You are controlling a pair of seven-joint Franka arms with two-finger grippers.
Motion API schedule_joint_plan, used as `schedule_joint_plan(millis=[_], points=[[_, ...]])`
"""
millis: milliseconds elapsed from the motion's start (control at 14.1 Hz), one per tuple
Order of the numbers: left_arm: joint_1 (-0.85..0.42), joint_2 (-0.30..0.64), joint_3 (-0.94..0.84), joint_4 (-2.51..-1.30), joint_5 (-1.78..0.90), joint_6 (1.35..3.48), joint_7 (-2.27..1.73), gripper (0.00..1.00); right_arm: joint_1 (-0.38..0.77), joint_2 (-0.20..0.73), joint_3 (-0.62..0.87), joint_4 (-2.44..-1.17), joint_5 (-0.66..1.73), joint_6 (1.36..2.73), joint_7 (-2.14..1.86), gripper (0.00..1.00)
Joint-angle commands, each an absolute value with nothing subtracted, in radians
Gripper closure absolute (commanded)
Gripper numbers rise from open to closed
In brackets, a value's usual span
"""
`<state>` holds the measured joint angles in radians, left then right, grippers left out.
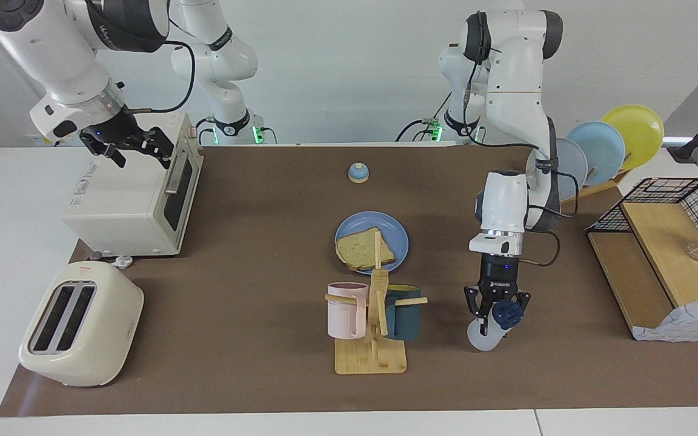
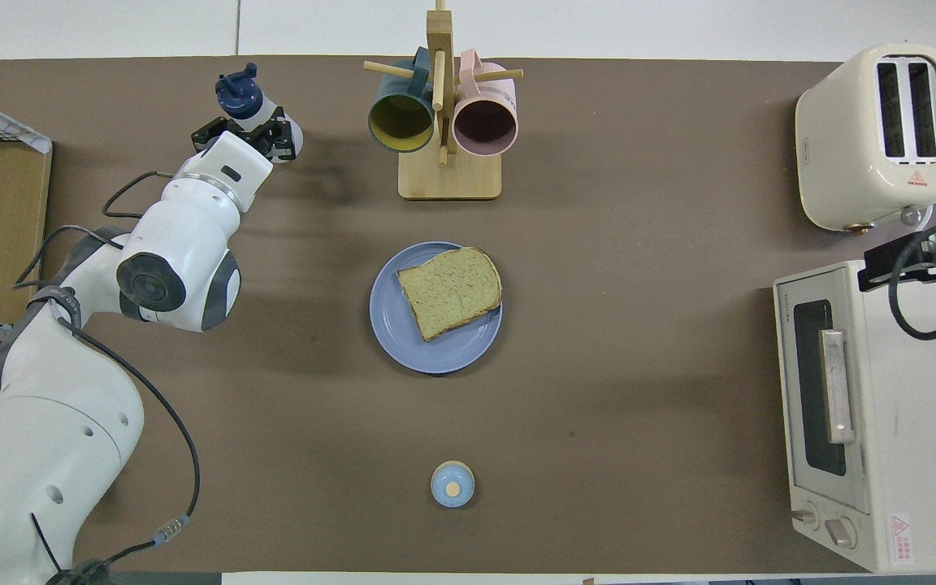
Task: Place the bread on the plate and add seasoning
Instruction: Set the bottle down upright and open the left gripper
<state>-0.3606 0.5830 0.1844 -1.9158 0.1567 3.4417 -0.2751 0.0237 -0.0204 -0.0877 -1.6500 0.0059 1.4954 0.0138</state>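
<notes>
Tan bread slice (image 2: 450,291) on blue plate (image 2: 399,337), tilted navy-capped seasoning bottle (image 1: 489,330) well apart
</notes>
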Motion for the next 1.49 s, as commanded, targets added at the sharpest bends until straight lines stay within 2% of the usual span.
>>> schedule_joint_plan(millis=[0, 1136, 1279, 1350, 1421], points=[[-0.376, 0.606, 0.209, -1.896, 0.163, 3.474, -0.258, 1.0, 0.018, -0.044, -0.084, -1.678, 0.002, 1.514, -0.002, 0.0], [-0.376, 0.626, 0.21, -1.885, 0.166, 3.471, -0.218, 1.0, 0.018, -0.044, -0.084, -1.678, 0.002, 1.514, -0.002, 0.0], [-0.376, 0.626, 0.21, -1.888, 0.166, 3.473, -0.218, 0.83, 0.018, -0.044, -0.084, -1.678, 0.002, 1.516, -0.002, 0.0], [-0.376, 0.626, 0.209, -1.89, 0.167, 3.473, -0.219, 0.67, 0.018, -0.044, -0.084, -1.678, 0.002, 1.514, -0.002, 0.0], [-0.376, 0.624, 0.209, -1.891, 0.169, 3.474, -0.219, 0.41, 0.018, -0.044, -0.084, -1.678, 0.002, 1.516, -0.002, 0.0]])
